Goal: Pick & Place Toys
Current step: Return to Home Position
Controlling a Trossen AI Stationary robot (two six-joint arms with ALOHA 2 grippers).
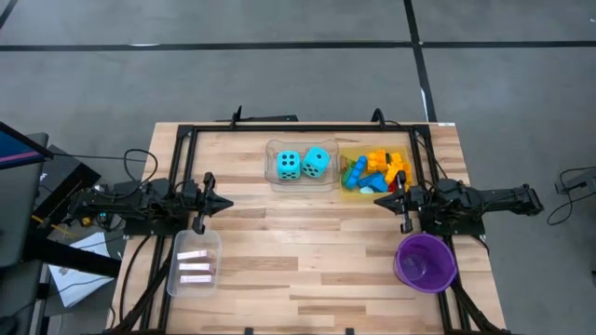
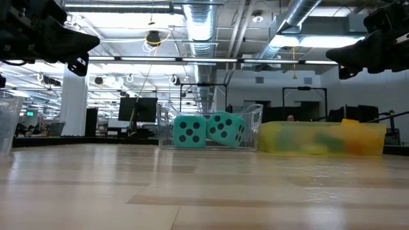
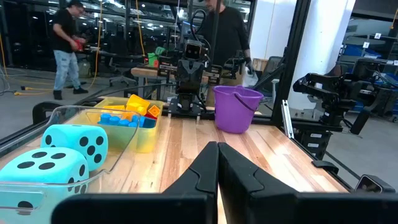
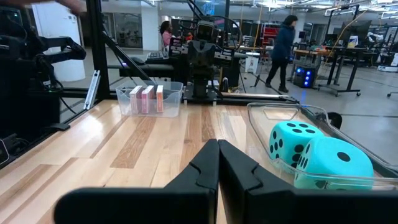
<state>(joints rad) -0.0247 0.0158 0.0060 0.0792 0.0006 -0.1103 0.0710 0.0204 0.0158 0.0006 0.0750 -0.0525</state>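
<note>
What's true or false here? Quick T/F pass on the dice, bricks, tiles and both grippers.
1. Both dice sit in a clear tray. True.
2. The bricks lie in the purple bowl. False: they lie in the yellow tray; the bowl stands apart, by the right arm.
3. The left gripper is shut and holds nothing. True.
4. The right gripper grips a die. False: it is shut on nothing, near the yellow tray.
5. The pink tiles lie beside the dice. False: they lie in a second clear tray by the left arm.
</note>
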